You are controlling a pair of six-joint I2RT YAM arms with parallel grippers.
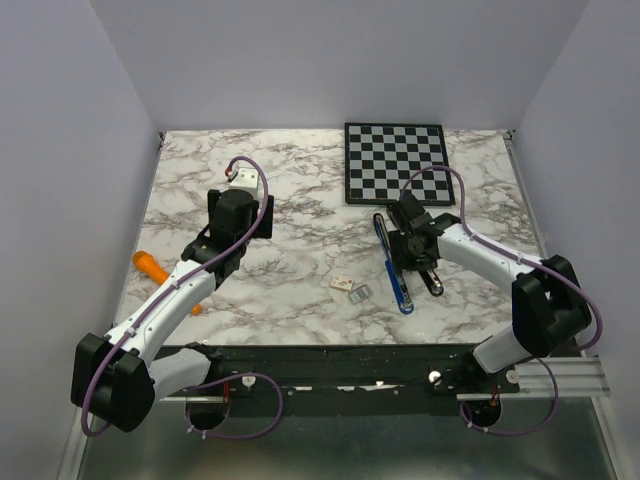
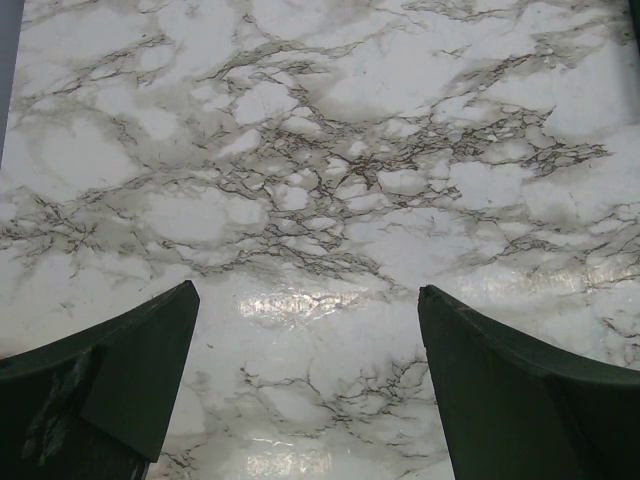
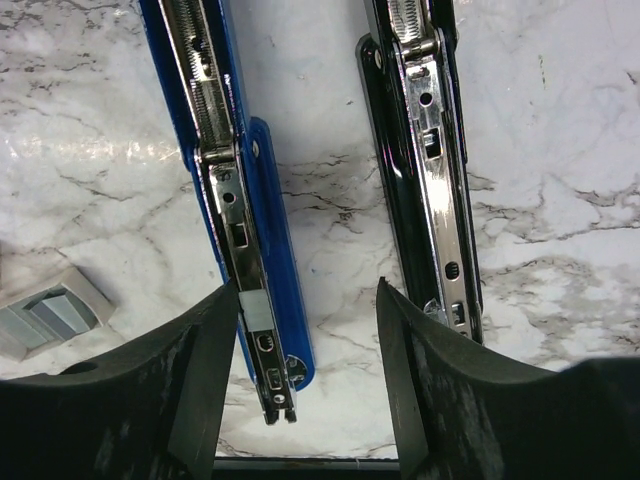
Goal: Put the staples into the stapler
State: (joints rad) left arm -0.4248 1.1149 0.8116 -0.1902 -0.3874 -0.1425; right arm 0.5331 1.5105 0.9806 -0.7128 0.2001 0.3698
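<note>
**Staples lie askew to the stapler's rail**

Top view: the tiny silvery-grey block of staples (image 1: pixel 360 293) lies on the white marble table (image 1: pixel 270 300), just left of the opened blue metal stapler (image 1: pixel 391 265).

Left wrist: the left gripper (image 2: pixel 308 340) gapes empty.

Right wrist: the right gripper (image 3: pixel 305 330) is spread above the stapler, holding nothing. The staples' long axis slants across the rail (image 3: pixel 225 180), so unturned they could jam or scatter.

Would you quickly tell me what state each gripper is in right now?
Left gripper: open, holding nothing.
Right gripper: open, holding nothing, above the blue stapler.
</note>
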